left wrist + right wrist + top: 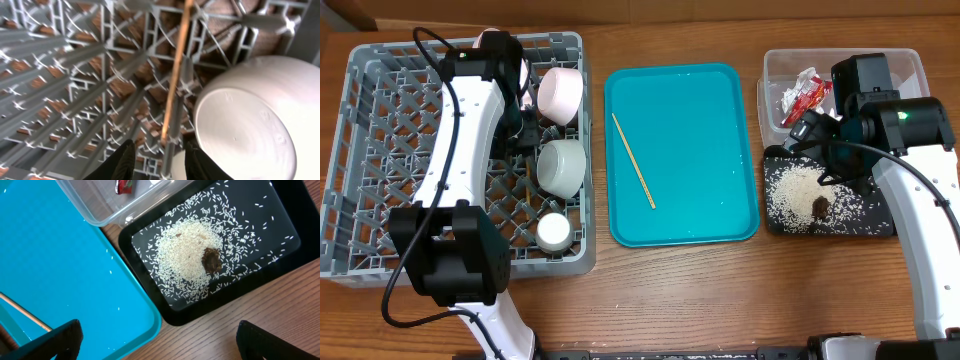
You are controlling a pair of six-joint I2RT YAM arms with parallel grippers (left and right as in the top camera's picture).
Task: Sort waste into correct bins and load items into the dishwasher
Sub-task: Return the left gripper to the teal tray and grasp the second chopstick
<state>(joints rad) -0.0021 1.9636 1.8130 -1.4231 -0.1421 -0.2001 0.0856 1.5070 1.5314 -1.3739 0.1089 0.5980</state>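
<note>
Left gripper [159,162] is hanging over the large grey lattice dish rack [380,150], jaws parted around nothing, just behind a thin wooden chopstick [176,75] standing among the rack's ribs; right gripper [157,342] is spread wide above the shallow black tray [280,255].

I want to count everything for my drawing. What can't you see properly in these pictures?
- Plate: overhead, mostly hidden behind the left arm.
- Chopstick in the dish rack: left wrist view, top cut off by the edge; unseen overhead, under the arm.
- Red wrapper: overhead, partly covered by the right arm; right wrist view cuts it off.
- Right hand: overhead, hidden by its own arm.
- Rice grains: too small to count.
</note>
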